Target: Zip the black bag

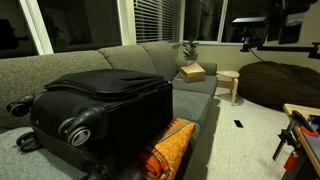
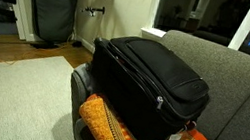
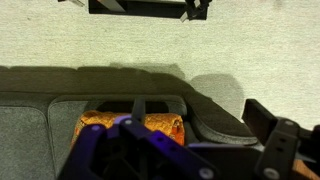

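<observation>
We are fixing the position of the work before any approach. The black bag (image 1: 100, 110) is lying flat on the grey couch (image 1: 130, 58). Its wheels (image 1: 75, 127) are facing the camera in an exterior view, and one end is propped on the orange blanket (image 2: 120, 135).

We are finding the arm in both exterior views. In the wrist view, what we are taking for the gripper (image 3: 130, 150) is showing only as a blurred, purple-lit shape along the lower edge. We can tell that its fingers are apart. That view is looking past the blanket onto pale carpet (image 3: 150, 50), so we are judging the gripper to be well apart from the zip.

For this step we are advising the following:

1. Locating the slider first. A small pale glint (image 2: 160, 102) on the side seam may be the pull, but it is too small to confirm.
2. Approaching along the seam with the fingers spread, straddling the tab rather than the fabric.
3. Clamping on the tab alone and drawing parallel to the track, following each corner's curve.
4. Keeping the pull slow and low, since the bag is sitting on soft supports and will likely slide or tip.
</observation>
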You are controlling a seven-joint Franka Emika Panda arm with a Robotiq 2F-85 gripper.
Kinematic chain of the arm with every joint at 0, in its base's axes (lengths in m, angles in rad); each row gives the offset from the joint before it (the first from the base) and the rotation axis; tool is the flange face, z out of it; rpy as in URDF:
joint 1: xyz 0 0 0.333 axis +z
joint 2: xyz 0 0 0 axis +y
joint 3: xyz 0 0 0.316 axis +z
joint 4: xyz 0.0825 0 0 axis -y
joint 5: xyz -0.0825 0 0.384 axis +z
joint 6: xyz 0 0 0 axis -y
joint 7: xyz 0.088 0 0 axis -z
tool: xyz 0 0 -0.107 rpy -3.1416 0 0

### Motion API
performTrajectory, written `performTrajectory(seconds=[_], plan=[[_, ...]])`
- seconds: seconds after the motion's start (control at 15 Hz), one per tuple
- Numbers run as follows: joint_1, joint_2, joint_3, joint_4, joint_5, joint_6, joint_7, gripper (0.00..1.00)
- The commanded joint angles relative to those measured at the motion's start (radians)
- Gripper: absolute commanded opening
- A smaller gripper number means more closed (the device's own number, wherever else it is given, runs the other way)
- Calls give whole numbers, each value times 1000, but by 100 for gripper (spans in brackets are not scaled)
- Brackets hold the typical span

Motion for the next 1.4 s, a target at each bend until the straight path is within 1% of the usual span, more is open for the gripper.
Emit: performTrajectory(seconds=[0.0,0.4,0.6,0.73,0.8,1.2,1.33], plan=[[-24,107,-29,40,-38,75,-38,100],[-69,309,-76,146,-117,192,-66,100],[-88,389,-97,208,-156,214,-59,100],[-94,390,-96,226,-185,179,-10,100],[-84,387,-99,203,-157,201,-44,100],[-87,401,-102,224,-166,199,-35,100],[-95,433,-107,239,-177,227,-24,100]])
